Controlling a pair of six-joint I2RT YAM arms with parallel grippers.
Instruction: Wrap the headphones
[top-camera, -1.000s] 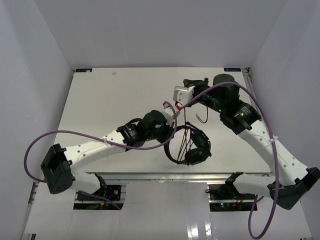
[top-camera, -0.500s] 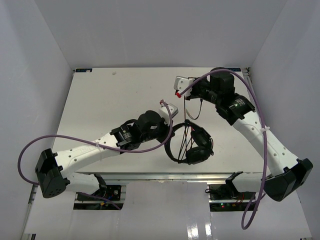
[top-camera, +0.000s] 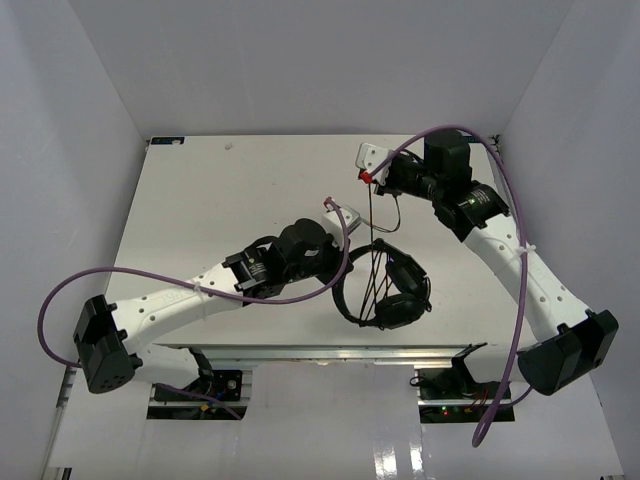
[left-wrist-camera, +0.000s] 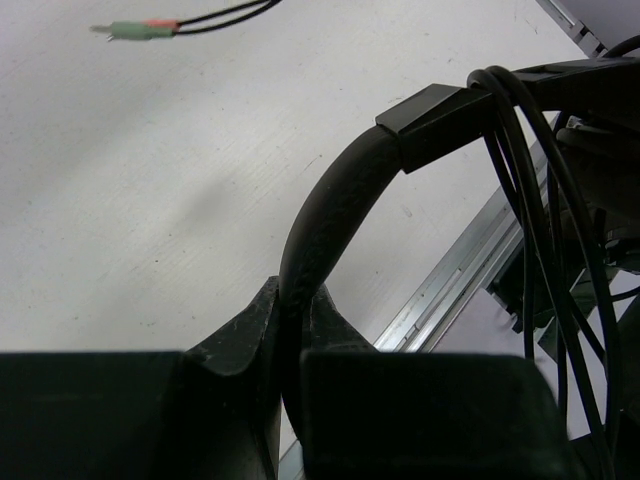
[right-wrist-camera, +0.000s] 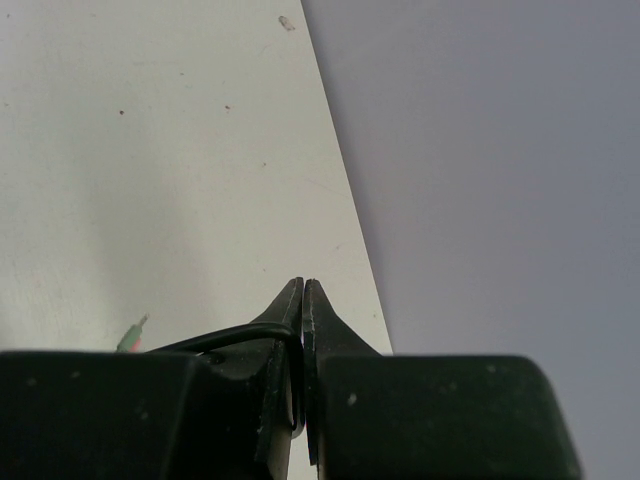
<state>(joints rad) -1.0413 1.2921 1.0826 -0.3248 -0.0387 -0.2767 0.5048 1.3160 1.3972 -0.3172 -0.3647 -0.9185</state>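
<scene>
The cable, pinched in the right hand, has been lowered a little for wrapping; the headband is clamped by the left hand.

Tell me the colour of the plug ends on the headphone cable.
Green and pinkish-red; the plug ends show best in the left wrist view.

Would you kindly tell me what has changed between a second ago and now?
The right gripper, shut on the cable, moved down a little and turned. The left gripper stayed clamped on the headband, and the headphones kept their place near the front edge.
</scene>
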